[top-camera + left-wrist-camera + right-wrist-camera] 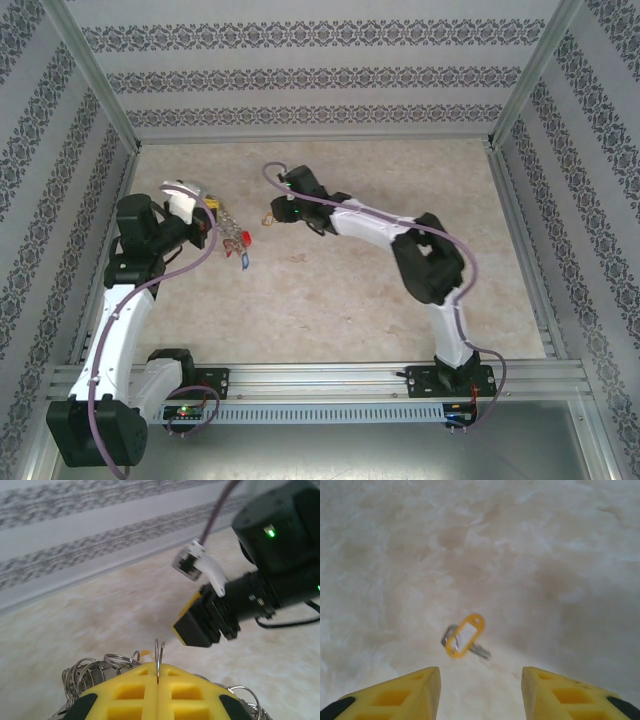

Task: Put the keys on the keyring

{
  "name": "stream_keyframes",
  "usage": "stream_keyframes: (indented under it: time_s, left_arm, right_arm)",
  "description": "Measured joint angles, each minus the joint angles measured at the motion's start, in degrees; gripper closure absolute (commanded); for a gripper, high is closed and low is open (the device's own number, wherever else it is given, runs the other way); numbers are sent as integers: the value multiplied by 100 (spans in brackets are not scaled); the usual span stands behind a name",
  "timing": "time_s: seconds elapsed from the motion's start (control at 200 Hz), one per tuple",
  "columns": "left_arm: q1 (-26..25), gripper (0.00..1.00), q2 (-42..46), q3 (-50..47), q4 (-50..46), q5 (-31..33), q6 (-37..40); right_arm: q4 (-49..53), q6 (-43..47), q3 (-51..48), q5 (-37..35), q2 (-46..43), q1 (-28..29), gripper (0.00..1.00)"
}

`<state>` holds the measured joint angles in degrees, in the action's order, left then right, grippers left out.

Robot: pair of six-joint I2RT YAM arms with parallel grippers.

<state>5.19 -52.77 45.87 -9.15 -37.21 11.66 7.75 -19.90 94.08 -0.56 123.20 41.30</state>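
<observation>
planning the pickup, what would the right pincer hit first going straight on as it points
Likely the yellow-tagged key on the table, lying just ahead of the open right pincer, though depth is unclear.

Our white-shelled, black-jointed left arm (pixel 114 320) and right arm (pixel 455 335) each carry a purple cable (pixel 218 509). Our yellow, grid-recessed plastic fingers (pixel 400 692) have black bases. A green light (pixel 270 532) glows at one o'clock.

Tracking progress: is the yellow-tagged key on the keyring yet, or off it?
Off. The yellow-tagged key lies alone on the table before the open right claw; the keyring sits pinched in the shut left claw.
</observation>
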Motion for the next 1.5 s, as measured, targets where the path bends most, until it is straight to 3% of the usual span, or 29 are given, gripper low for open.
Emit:
stream_keyframes:
  time_s: [0.165, 0.345, 0.545, 0.744, 1.189, 1.499]
  left_arm:
    - [286, 100, -33, 35, -37, 754, -426]
    - [457, 100, -79, 66, -39, 970, -769]
    - [463, 100, -164, 66, -39, 986, -905]
    - [463, 100, -247, 63, -39, 933, -975]
    - [463, 100, -313, 9, -33, 684, -1060]
    - [402, 100, -400, -129, -26, 566, -1054]
  right_arm:
    - [879, -317, 1825, -321, 1298, 262, 54]
    - [2245, -540, 3421, -745, 2234, 437, 56]
    - [3418, -570, 4065, -1062, 2675, 498, 57]
    - [3755, -680, 4030, -1250, 2629, 492, 60]
    - [3792, -1038, 1598, -1005, 1156, 234, 63]
    - [3357, -962, -1790, -494, -1123, 24, 60]
